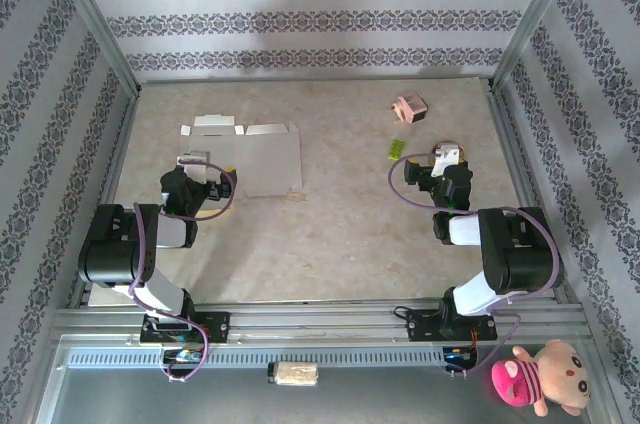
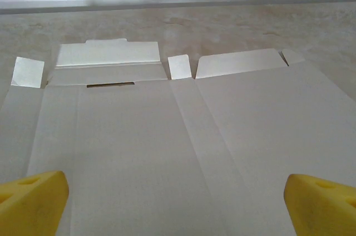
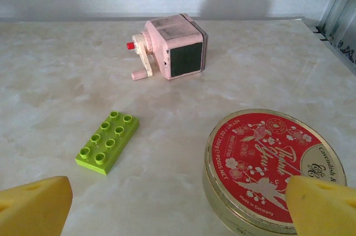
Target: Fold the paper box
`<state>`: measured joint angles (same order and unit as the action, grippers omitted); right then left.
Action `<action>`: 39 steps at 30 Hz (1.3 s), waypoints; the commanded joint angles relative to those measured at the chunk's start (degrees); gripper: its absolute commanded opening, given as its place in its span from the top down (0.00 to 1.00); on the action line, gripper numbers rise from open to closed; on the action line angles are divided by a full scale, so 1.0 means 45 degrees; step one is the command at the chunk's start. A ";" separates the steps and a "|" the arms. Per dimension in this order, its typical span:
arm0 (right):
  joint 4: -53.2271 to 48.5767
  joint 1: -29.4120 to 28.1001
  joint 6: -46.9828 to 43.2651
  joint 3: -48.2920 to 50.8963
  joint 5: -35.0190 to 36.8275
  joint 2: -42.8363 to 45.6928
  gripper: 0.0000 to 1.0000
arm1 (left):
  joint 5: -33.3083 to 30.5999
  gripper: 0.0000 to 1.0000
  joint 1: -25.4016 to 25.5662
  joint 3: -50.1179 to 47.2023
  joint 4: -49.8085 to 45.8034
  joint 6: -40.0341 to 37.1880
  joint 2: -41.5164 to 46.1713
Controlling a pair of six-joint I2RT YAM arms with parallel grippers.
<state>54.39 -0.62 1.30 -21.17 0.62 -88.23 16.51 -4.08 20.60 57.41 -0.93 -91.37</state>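
Top external: one paper box (image 1: pixel 262 156) lying flat; left pincer (image 1: pixel 203 166) and right pincer (image 1: pixel 447 156), two, both spread apart.

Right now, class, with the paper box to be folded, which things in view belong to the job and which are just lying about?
For the job:
paper box, flat, white side up
left gripper, open over it

Lying about:
pink boxy gadget with crank
green brick
red round tin
plush toy
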 commanded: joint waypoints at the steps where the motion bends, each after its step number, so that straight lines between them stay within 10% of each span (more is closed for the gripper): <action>1: 0.0081 0.0001 0.0022 -0.0042 -0.0337 0.0127 0.02 | -0.1441 0.01 0.0126 0.0235 -0.0462 0.0438 0.0020; 22: 0.0187 -0.0103 -0.0114 0.0216 -0.0355 0.0699 0.02 | -0.0665 0.01 0.0214 0.0130 -0.0381 0.0056 0.0196; 27: -0.5245 -0.0856 0.0215 -0.0837 0.0850 0.4434 0.02 | -0.3062 0.01 0.0855 0.0211 -0.2855 0.0238 0.2778; 32: -1.1014 -0.1301 0.3556 -0.3186 -0.1422 0.5718 0.02 | -0.4703 0.01 0.1270 0.1759 -0.8772 0.4377 0.6109; 39: -1.4660 -0.3788 0.4775 -0.6740 -0.4107 0.2799 0.02 | -0.1835 0.01 0.2236 0.4056 -1.4393 1.1018 0.7024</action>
<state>2.04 -13.04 18.83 -45.43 -10.07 -69.34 2.26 3.68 36.42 10.66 30.96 -59.57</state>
